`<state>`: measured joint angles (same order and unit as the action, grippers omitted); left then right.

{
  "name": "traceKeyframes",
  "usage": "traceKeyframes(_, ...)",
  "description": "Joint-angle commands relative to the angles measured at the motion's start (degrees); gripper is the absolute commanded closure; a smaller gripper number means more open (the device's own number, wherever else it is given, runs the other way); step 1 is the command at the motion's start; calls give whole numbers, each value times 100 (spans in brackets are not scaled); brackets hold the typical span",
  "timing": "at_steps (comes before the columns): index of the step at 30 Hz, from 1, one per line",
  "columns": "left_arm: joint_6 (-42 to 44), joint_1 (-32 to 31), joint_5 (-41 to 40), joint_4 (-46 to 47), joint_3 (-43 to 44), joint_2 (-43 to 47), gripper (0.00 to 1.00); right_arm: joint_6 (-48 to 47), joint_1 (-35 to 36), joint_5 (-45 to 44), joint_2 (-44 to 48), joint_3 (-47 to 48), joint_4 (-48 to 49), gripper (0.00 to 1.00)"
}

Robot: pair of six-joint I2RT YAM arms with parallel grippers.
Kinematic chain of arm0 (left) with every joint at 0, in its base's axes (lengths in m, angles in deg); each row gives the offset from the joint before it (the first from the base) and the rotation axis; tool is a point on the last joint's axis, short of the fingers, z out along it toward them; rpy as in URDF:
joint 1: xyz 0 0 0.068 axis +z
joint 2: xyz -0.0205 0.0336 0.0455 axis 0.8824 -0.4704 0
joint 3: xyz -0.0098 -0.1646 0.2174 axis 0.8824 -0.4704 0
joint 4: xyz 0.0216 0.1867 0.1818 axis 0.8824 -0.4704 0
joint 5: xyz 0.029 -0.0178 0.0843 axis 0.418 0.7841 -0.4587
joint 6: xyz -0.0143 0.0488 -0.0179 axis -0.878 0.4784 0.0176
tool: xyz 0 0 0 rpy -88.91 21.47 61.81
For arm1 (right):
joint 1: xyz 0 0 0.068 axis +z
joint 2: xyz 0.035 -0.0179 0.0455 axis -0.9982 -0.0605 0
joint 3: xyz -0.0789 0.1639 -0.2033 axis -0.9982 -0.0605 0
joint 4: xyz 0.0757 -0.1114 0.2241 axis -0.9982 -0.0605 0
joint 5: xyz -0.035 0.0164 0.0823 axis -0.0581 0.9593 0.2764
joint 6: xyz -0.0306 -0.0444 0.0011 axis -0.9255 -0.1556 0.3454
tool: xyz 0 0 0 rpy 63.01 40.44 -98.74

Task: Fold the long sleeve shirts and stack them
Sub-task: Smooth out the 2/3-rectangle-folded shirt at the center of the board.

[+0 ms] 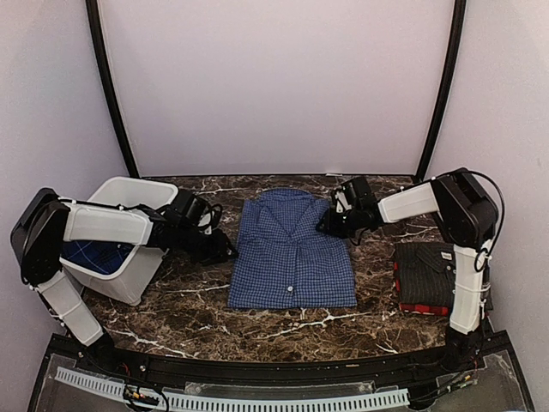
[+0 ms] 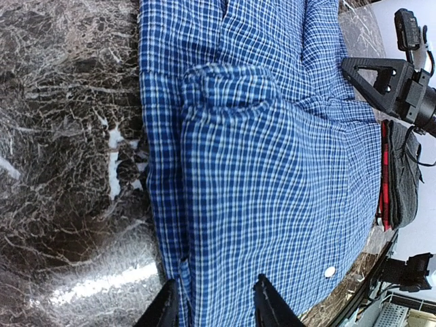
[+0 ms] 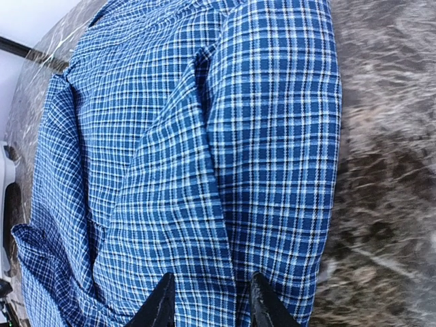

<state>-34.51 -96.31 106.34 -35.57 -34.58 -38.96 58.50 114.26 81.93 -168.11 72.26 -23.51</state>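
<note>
- See the blue-and-white check shirt (image 1: pixel 292 253) lying front up in the middle of the marble table (image 1: pixel 189 318), collar toward the far side, sides folded in to a rough rectangle.
- Expect light, limp cloth with no stiffness: likely to sag and crease once lifted, to drag a little on the stone, and not fragile.
- Take hold at the side edges, where the layers lie doubled, both sides level, so a fold comes over straight.
- Left gripper (image 2: pixel 216 293): at the shirt's left edge, fingers part-way apart above the cloth, nothing between them.
- Right gripper (image 3: pixel 208 300): at the right edge near the shoulder, fingers likewise part-way apart over cloth. Cannot tell whether clamped.
- Overhead view: both arms set on opposite edges, the black pinstripe shirt (image 1: pixel 425 262) folded on the red plaid shirt (image 1: pixel 425 306) at the right, well apart from the work, and the white bin (image 1: pixel 129 190) tilted at the left.
- Left wrist and overhead views: a white button (image 2: pixel 330 272) on the placket.
- Right wrist view only: the turned-in layer along the right side, with its raised fold line.
</note>
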Motion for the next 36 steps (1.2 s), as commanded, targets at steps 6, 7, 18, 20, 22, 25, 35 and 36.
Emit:
traceKeyframes(6, -103, -160, 68, 195, -89, 133, 63, -277, -127, -457, 538, 53, -669, 63)
traceKeyframes(7, -83, -161, 8, 180, 5, 119, 63, -306, -127, -457, 612, 90, -724, 63)
traceKeyframes(18, 356, -68, -735, -131, 1193, -962, 63, -404, -74, -123, 871, 272, -740, 60)
traceKeyframes(20, 376, -49, -676, -84, 1315, -1114, 63, -421, -29, -101, 785, 314, -732, 60)
traceKeyframes(22, 398, -38, -652, -77, 1396, -1321, 63, -413, -9, -61, 698, 372, -703, 59)
traceKeyframes(25, 372, -35, -450, 50, 1432, -1471, 63, -424, -11, -14, 530, 496, -685, 59)
traceKeyframes(35, 180, -35, -319, 400, 1354, -1505, 82, -437, -47, 103, -223, 912, -733, 60)
traceKeyframes(36, 182, -35, -298, 421, 1340, -1493, 84, -434, -55, 117, -262, 923, -743, 60)
